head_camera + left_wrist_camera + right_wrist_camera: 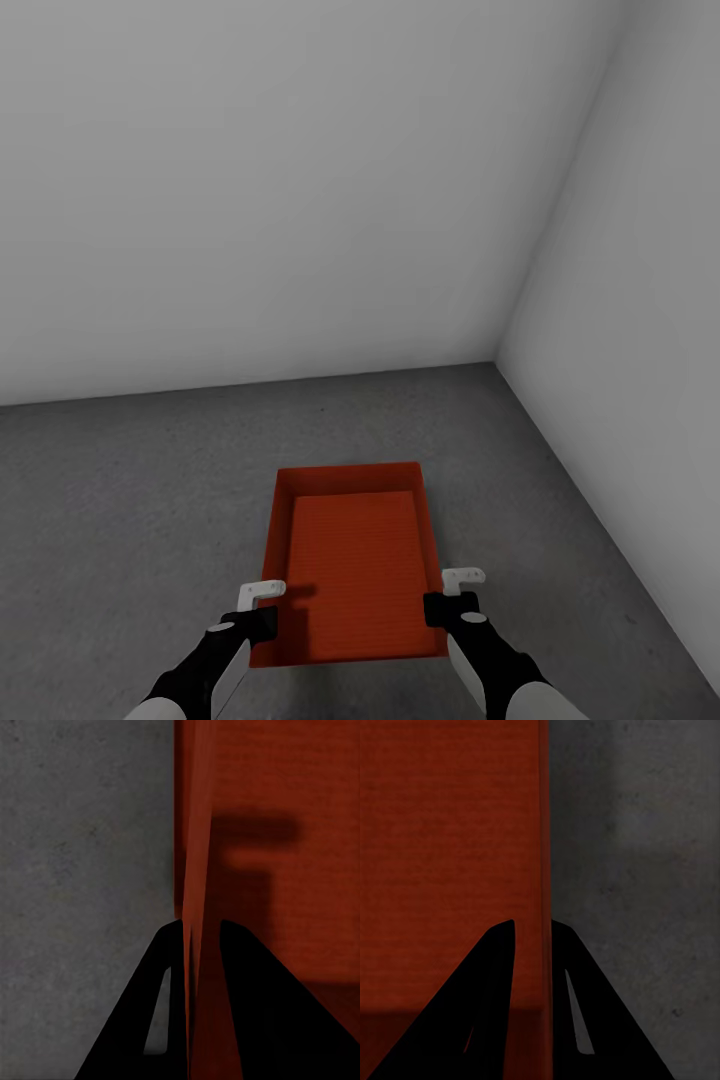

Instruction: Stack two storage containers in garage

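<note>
Both arms reach forward and down, side by side. The left gripper (262, 610) is clamped on the left long wall of an orange-red storage container (355, 560); the left wrist view has one dark finger (146, 1020) outside that thin wall and the other inside. The right gripper (452, 598) pinches the opposite long wall the same way, one finger (592, 1020) on the floor side and its partner over the ribbed bottom. Both grip near the container's near end.

The container is open-topped and sits low over the dark grey speckled concrete floor (120, 500); whether it rests on the floor or hangs just above it I cannot tell. Its long axis runs straight away from the robot, toward the plain grey-white wall (300, 200) ahead. A second wall (640, 350) meets that one at a corner to the right, well apart from the container. The floor around the container is bare concrete on every side.
</note>
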